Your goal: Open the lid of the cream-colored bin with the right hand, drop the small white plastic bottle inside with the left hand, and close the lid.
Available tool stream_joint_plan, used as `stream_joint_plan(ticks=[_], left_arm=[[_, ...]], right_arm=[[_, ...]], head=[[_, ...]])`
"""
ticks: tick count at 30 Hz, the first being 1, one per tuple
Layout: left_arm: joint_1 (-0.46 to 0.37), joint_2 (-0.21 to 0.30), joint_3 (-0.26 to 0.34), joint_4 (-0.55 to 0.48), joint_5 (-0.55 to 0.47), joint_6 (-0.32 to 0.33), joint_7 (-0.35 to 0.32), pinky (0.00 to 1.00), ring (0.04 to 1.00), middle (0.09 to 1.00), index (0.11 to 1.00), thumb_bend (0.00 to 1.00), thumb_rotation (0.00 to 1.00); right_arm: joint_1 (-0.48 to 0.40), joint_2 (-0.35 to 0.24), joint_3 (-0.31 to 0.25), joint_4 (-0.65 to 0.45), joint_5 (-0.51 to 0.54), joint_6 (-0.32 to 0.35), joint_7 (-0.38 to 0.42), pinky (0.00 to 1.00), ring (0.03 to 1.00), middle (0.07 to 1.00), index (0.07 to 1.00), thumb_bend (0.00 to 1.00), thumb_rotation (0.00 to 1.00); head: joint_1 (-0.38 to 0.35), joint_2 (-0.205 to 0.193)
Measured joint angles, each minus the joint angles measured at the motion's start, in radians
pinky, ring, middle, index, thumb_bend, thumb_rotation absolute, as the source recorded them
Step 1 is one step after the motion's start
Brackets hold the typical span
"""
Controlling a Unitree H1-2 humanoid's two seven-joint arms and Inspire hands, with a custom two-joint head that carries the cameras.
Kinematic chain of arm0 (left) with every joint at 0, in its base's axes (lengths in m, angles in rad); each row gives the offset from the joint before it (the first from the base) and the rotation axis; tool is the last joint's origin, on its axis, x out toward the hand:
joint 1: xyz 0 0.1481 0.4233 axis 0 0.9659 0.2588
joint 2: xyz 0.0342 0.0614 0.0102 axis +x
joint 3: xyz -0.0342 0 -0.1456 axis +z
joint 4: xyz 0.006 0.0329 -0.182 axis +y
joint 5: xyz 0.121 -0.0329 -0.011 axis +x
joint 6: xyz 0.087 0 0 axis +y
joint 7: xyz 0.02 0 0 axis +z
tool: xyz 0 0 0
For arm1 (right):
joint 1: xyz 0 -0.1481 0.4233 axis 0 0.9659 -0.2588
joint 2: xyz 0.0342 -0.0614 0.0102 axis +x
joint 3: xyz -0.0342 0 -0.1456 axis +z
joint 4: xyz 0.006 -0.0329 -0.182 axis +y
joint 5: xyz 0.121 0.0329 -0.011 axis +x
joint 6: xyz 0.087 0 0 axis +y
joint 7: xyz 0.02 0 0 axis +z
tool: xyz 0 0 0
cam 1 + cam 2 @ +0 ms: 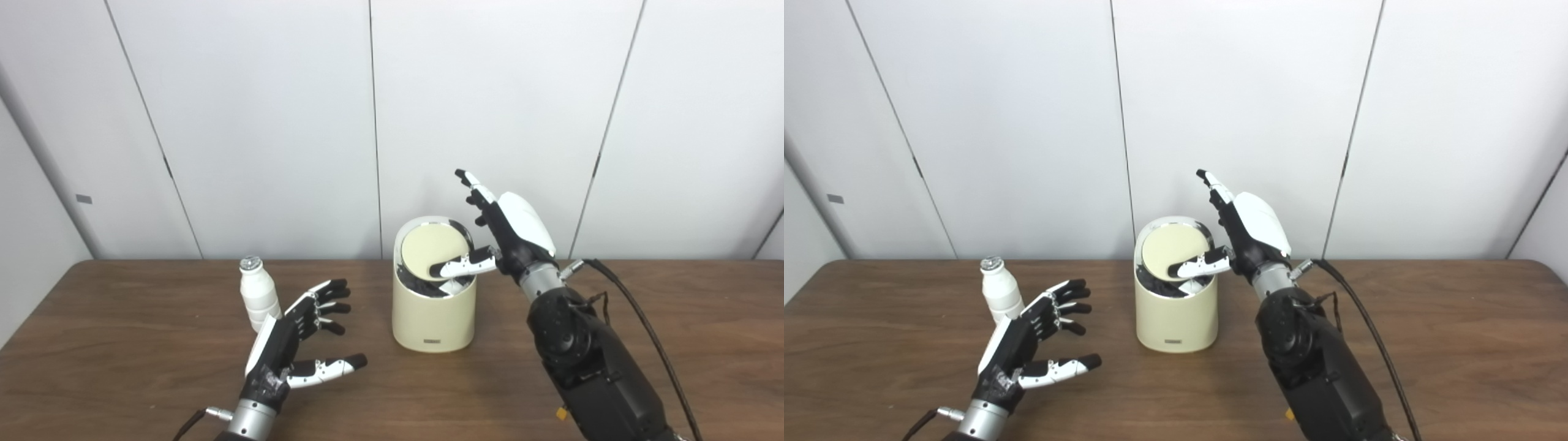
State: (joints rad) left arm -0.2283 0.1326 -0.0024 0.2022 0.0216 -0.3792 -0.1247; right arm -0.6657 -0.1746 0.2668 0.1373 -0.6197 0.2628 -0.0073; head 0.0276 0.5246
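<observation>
right hand (511, 236) tilts lid (429, 251); bottle (258, 300) upright.

Two head cameras, side by side, look forward and down over the wooden table (122, 367) toward the white panelled wall (257, 122). Both arms enter from the bottom edge. Moderately close: the table's far edge sits at mid-height of the frame. Views overlap almost fully. The cream bin (433, 312) lies right of centre in the left eye view, at centre in the right eye view (1176, 318), which shows more table on the right.
</observation>
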Motion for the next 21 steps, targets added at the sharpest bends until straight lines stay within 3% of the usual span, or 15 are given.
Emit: stream_joint_plan(ticks=[6,12,21], left_arm=[[0.004,0.0,-0.002,-0.002,0.0,0.001,0.0,0.59,0.741,0.812,0.841,0.76,0.03],[0.007,0.0,-0.003,-0.007,0.0,0.003,0.0,0.59,0.738,0.81,0.838,0.75,0.02],[0.008,0.0,-0.003,-0.009,0.001,0.003,0.0,0.6,0.741,0.811,0.839,0.76,0.04]], right_arm=[[-0.014,-0.001,0.022,0.001,-0.028,0.017,0.012,0.75,0.883,0.944,0.962,0.88,0.15],[-0.051,0.0,0.055,0.008,-0.081,0.096,0.037,0.74,0.865,0.946,0.938,0.89,0.12],[-0.049,0.001,0.069,0.015,-0.084,0.081,0.016,0.74,0.874,0.943,0.932,0.88,0.13]], head=[[0.003,0.003],[0.005,0.008],[0.006,0.009]])
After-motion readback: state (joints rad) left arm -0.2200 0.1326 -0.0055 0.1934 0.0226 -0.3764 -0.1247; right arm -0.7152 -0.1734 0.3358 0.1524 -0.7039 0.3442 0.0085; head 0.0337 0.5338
